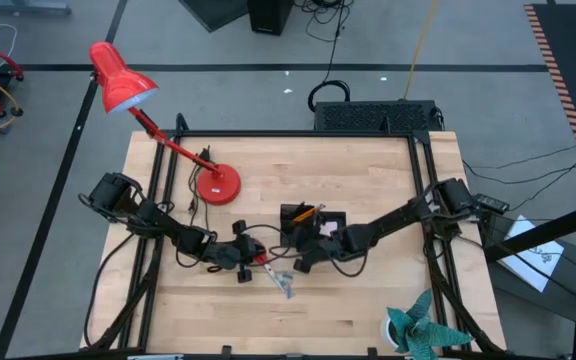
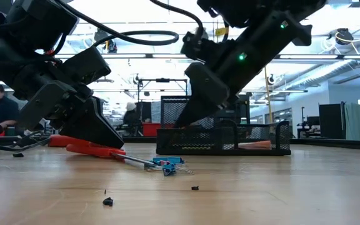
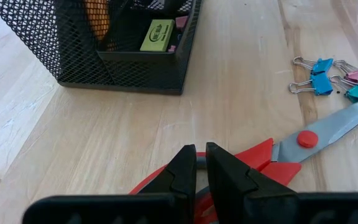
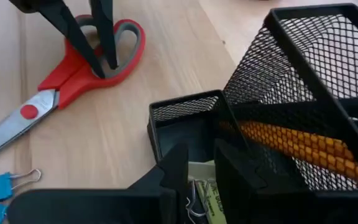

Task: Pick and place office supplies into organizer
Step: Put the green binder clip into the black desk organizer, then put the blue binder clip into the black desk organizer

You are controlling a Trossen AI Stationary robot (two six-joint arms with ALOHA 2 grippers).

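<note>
The red-handled scissors (image 1: 261, 260) (image 3: 303, 138) (image 4: 61, 81) lie flat on the wood, blades toward the bluish and pink clips (image 1: 284, 283) (image 3: 328, 78). My left gripper (image 1: 243, 257) (image 3: 200, 163) is shut on their handle. The black mesh organizer (image 1: 313, 222) (image 4: 303, 93) holds orange pencils (image 4: 303, 146) and a yellow-green piece (image 3: 157, 34). My right gripper (image 1: 303, 255) (image 4: 199, 168) is open. It hovers at the organizer's small near compartment (image 4: 185, 115), above the yellow-green piece and a metal clip inside. My left gripper pinches the rim of a scissor handle ring (image 4: 122, 61) between its two fingers (image 4: 107, 37). It comes from above, slanting down from the table's left. The scissors lie flat on the table, blades (image 3: 353, 118) pointing away from the gripper.
A red desk lamp (image 1: 123, 85) stands with its base (image 1: 218, 185) on the far left of the table. A teal spiky object (image 1: 418, 330) sits at the near right edge. A black box (image 1: 378, 115) lies behind the far edge. Small dark bits (image 2: 108, 201) lie on the near wood.
</note>
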